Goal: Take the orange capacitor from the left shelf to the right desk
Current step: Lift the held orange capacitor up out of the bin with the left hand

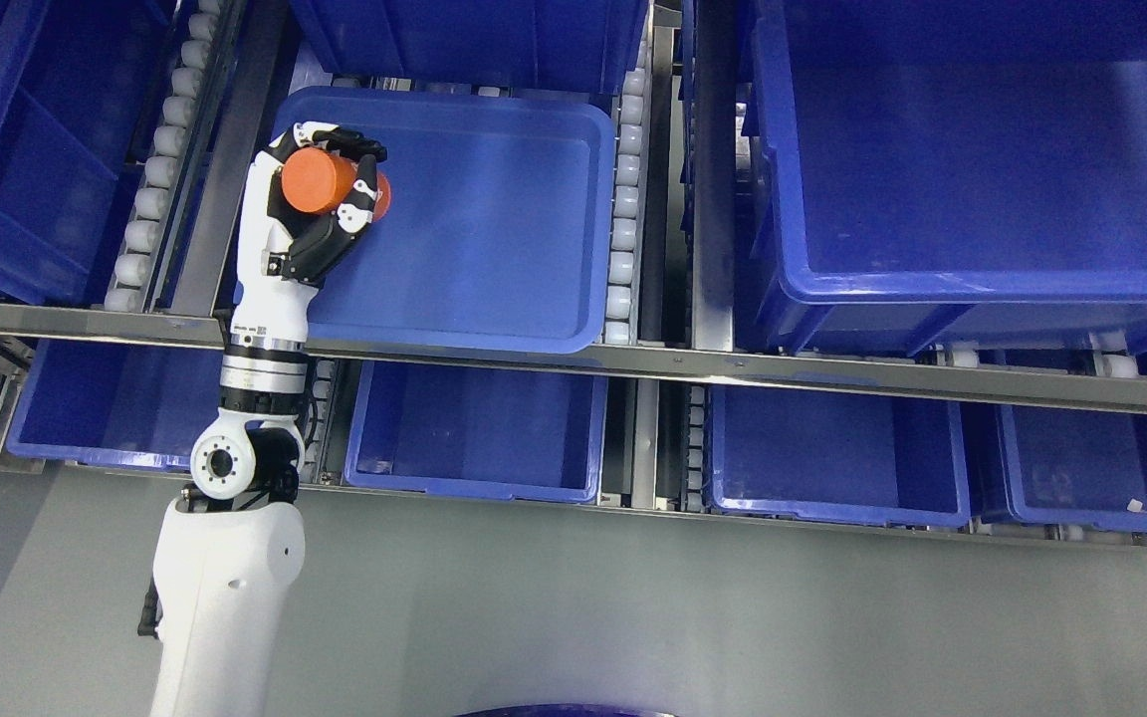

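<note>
a shallow blue tray (494,229) is sitting on the upper shelf level, its inside bare. white rollers (623,199) are running in a line along its right side, and another roller line (160,149) is slanting down at the left. a deep blue bin (982,169) is filling the upper right; another bin (6,149) is showing at the far left, cut by the edge. a metal rail (733,366) is crossing the whole width below them. under it, four blue bins are lining up, among them one (479,428) at centre and one (832,448) to its right. grey floor (683,617) is lying along the bottom.
</note>
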Motion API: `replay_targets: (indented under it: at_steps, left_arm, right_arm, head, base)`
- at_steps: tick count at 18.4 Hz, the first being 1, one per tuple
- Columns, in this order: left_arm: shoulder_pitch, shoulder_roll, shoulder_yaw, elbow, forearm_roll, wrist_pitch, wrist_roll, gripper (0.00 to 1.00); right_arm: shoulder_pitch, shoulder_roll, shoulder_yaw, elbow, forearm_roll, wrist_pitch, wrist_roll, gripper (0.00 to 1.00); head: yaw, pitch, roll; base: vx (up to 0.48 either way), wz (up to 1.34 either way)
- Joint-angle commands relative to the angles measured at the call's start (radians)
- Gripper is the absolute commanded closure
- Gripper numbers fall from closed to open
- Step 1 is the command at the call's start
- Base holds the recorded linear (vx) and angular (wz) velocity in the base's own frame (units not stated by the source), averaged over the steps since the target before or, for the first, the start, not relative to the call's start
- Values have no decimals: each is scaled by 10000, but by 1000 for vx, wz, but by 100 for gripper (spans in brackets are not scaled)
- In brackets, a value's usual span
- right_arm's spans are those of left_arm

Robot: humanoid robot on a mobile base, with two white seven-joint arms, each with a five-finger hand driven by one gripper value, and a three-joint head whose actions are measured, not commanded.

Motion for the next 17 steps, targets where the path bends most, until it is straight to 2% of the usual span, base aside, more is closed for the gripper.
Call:
replay_targets:
  at_steps: [1, 17]
  left_arm:
    - [801, 175, -49, -1581, 200, -267, 3, 99]
    - [955, 175, 181, -1749, 200, -205, 34, 98]
  right_arm:
    - [-16, -174, -107, -337, 46, 0, 8, 0]
    - [-16, -174, -107, -337, 46, 0, 8, 0]
  head:
    - [0, 0, 0]
    - [0, 0, 0]
  base:
    - [0, 0]
    - [0, 0]
